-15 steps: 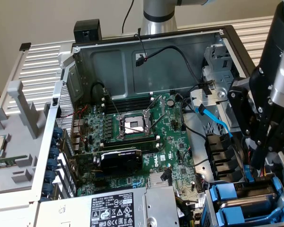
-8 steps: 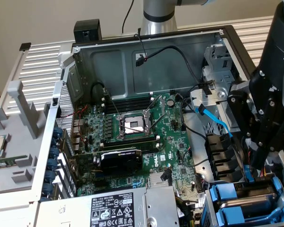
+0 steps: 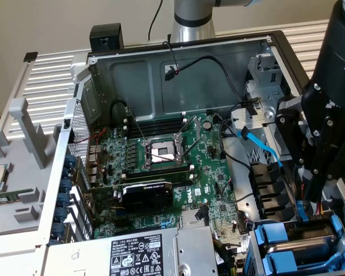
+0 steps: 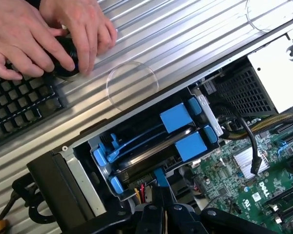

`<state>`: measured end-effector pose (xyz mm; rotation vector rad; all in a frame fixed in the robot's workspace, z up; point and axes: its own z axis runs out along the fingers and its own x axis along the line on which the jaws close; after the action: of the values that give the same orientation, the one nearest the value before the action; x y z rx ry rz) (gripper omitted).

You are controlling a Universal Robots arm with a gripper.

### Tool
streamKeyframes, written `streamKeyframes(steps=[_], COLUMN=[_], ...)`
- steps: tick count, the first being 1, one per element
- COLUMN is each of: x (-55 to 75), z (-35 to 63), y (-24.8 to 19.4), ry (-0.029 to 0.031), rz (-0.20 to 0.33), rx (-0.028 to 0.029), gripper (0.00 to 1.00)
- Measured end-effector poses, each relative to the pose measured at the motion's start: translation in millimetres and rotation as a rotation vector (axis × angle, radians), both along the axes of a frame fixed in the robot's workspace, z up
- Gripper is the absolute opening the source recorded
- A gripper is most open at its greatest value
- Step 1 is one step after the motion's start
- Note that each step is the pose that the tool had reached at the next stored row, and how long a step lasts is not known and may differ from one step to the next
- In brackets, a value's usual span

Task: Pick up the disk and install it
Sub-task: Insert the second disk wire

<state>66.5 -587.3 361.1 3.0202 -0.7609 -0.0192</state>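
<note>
just beyond the fingers (image 4: 158, 214), the disk (image 4: 151, 151), bay-seated

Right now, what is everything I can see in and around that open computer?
case: one, grey metal, lid off.
motherboard: one, green, on the case floor.
processor socket: one, silver, mid-board.
power supply: one, silver, white label, near edge.
drive carriers: two, blue handles, side by side in the bay.
SATA cable: one, blue, above the bay.
keyboard: one, black, outside the case.
hands: two, a person's, by the keyboard.
gripper: one, black, shut, just above the bay.
</note>
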Motion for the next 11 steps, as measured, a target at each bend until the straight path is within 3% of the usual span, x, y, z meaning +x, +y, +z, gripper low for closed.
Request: streamKeyframes(steps=[7,11], x=[0.6,1.3], z=[0.1,0.1], y=[1.1,1.2], ry=[0.0,0.0002], rz=[0.078,0.083], rx=[-0.0001,-0.0001], gripper=[0.11,0.11])
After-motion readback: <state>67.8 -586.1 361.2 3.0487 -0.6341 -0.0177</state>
